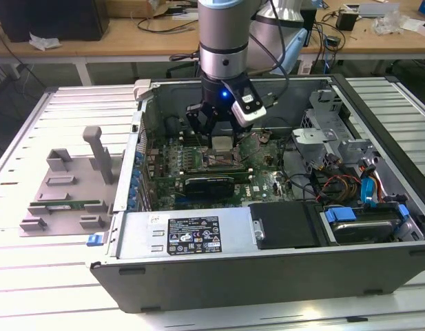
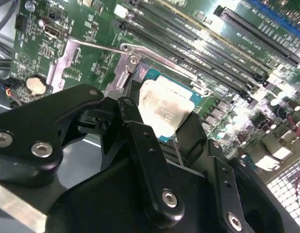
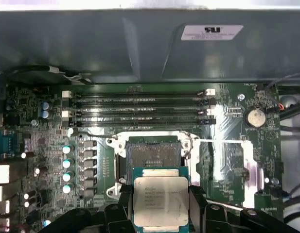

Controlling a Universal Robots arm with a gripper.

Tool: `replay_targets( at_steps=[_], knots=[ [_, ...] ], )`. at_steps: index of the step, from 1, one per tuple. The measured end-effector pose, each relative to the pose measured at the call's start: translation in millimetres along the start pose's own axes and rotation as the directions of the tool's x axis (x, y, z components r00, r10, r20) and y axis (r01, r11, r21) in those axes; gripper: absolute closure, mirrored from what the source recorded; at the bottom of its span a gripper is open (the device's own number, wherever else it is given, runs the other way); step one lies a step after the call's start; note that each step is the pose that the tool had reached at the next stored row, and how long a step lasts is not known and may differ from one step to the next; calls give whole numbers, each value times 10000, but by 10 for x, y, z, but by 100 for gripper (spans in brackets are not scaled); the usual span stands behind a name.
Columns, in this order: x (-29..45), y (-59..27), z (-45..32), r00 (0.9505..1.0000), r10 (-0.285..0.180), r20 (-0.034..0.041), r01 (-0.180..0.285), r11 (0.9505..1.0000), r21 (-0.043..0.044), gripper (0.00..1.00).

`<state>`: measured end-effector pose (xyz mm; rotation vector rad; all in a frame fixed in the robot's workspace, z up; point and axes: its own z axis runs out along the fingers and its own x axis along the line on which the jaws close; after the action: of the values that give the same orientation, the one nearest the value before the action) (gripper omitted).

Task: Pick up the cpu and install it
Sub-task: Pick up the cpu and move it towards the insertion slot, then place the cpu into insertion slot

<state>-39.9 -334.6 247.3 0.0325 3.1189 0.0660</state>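
The cpu, a flat square chip with a silver-grey top and a thin teal rim, is clamped between my black fingers. My gripper is shut on its two opposite edges. It hangs just above the motherboard, short of the open square socket, whose metal frame surrounds bare contacts. The second wrist view has the cpu tilted over the board between the fingers. In the exterior view my gripper reaches down into the open computer case with the cpu at its tip.
Several long memory slots run beside the socket, close to the case wall. A thin socket lever lies to one side near a coin battery. At the exterior view's left, a grey fixture holds a green memory stick.
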Motion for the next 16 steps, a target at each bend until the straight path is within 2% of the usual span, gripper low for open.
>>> replay_targets(
  at_steps=[6, 16],
  knots=[
    [1, 47, 2, 10000, -1, 1, 1, 10000, 44, 45],
    [1, 49, 2, 10000, -2, 1, 2, 10000, 53, 45]
  ],
)
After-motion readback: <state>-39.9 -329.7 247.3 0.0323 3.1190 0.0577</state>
